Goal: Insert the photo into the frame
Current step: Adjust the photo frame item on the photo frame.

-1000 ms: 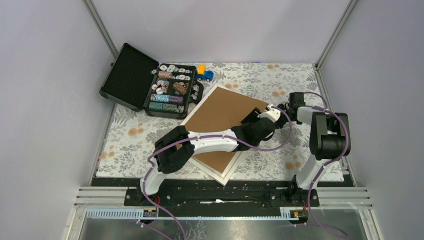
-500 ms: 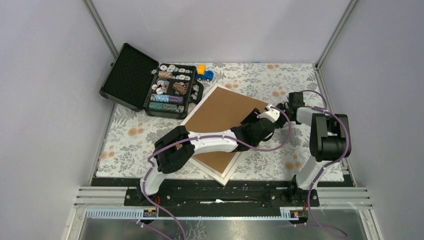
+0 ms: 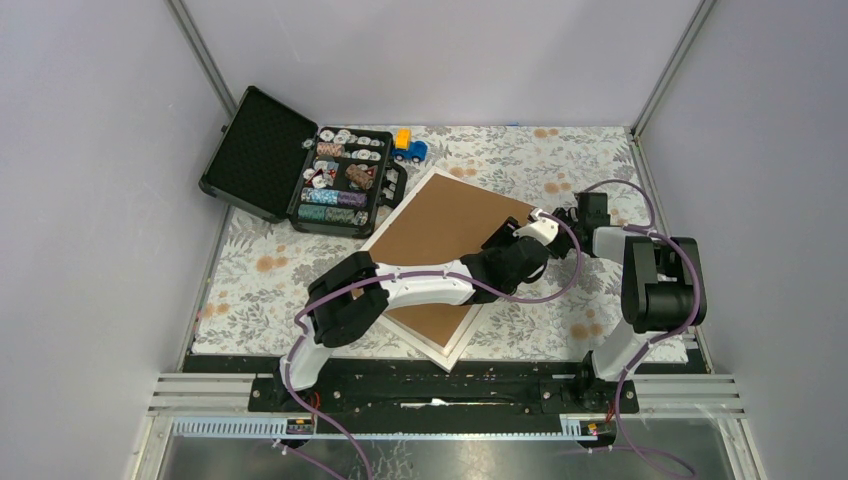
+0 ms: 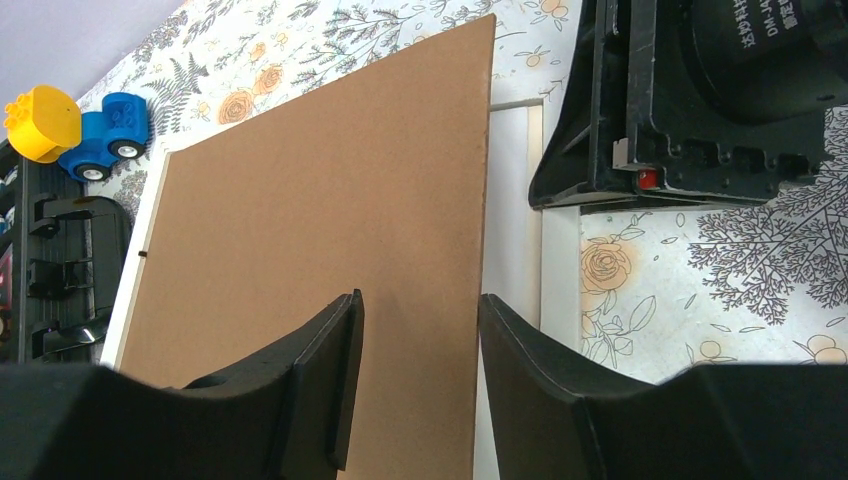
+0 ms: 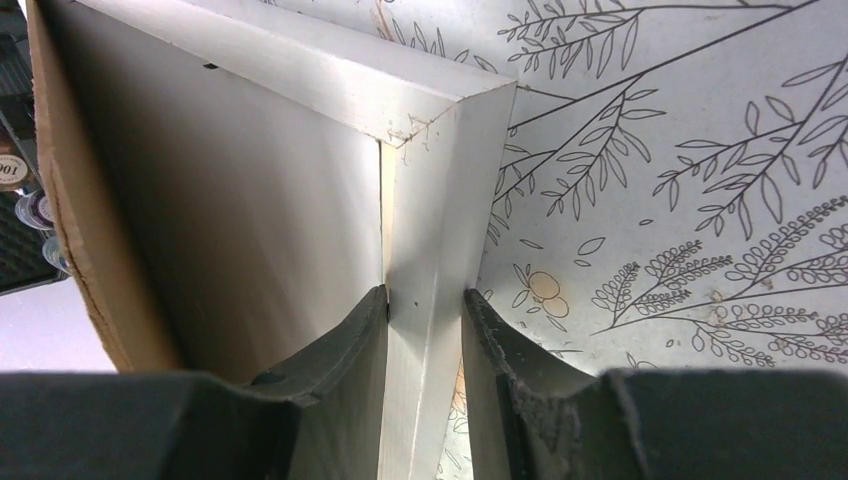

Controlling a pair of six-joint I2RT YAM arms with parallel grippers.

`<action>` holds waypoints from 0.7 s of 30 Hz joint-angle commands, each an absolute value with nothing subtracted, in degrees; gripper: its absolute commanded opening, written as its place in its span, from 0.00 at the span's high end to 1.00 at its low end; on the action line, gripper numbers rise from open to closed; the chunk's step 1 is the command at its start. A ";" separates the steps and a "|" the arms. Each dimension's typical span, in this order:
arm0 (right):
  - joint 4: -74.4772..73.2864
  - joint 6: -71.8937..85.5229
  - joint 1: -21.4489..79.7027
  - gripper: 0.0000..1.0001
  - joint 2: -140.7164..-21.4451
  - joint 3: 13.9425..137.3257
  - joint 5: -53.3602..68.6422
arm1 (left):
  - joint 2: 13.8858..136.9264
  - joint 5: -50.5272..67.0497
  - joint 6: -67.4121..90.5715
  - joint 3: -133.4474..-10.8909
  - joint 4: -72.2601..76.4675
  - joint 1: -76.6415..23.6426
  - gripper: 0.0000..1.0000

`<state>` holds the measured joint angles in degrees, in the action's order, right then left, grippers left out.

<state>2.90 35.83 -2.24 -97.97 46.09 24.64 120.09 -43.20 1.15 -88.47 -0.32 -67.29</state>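
Moulding of the frame [image 5: 430, 200], at its right-hand corner, sits clamped between the fingers of the right gripper [image 5: 425, 300]. The frame lies back-up and skewed in the middle of the tabletop [image 3: 270, 270], with one corner by the near edge. The left gripper [image 4: 415, 310], fingers apart, hangs over the right edge of the brown backing board [image 4: 320, 200], which is raised off the frame there.

The frame [image 5: 440, 200] is white-painted moulding with a soft satin sheen, chipped and rough at its mitred corner, upper middle. The board [image 4: 330, 200] is matt brown fibreboard, smooth-faced and ragged along one edge. The table cover [image 3: 500, 145] is matt with a printed floral pattern. The toy truck [image 4: 100, 135], upper left, is glossy plastic.
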 commanded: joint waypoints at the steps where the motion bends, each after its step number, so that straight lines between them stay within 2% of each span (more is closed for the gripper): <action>1: 2.99 33.09 -2.46 0.93 -97.51 45.71 23.65 | 116.15 -47.16 -0.09 -87.15 -3.69 -65.87 0.49; 4: 1.01 34.09 -2.46 0.43 -97.21 48.60 27.83 | 116.60 -45.97 -0.09 -87.35 -3.88 -65.92 0.49; 5: 0.43 34.85 -2.61 0.34 -96.25 49.06 27.56 | 116.81 -45.40 -0.13 -87.41 -4.06 -65.92 0.49; 9: -5.26 35.85 -4.08 0.09 -89.87 49.62 23.40 | 117.68 -43.59 2.31 -87.68 -5.44 -65.92 0.50; 12: -7.59 34.18 -5.82 0.01 -85.71 49.88 17.90 | 118.03 -42.98 3.08 -87.40 -5.68 -65.92 0.50; 15: -9.77 32.17 -9.07 0.00 -84.87 50.43 16.83 | 118.21 -41.59 3.80 -87.26 -5.89 -65.92 0.49; 17: -10.46 31.44 -10.70 0.00 -85.06 50.45 16.95 | 118.20 -40.35 5.33 -87.24 -7.02 -65.92 0.39; 20: -10.28 30.69 -11.07 0.00 -85.50 50.91 18.03 | 117.49 -39.25 8.17 -87.61 -10.00 -65.92 0.13; 21: -10.00 30.61 -11.07 0.00 -85.90 51.12 18.99 | 116.78 -38.71 9.36 -87.55 -11.07 -65.94 0.08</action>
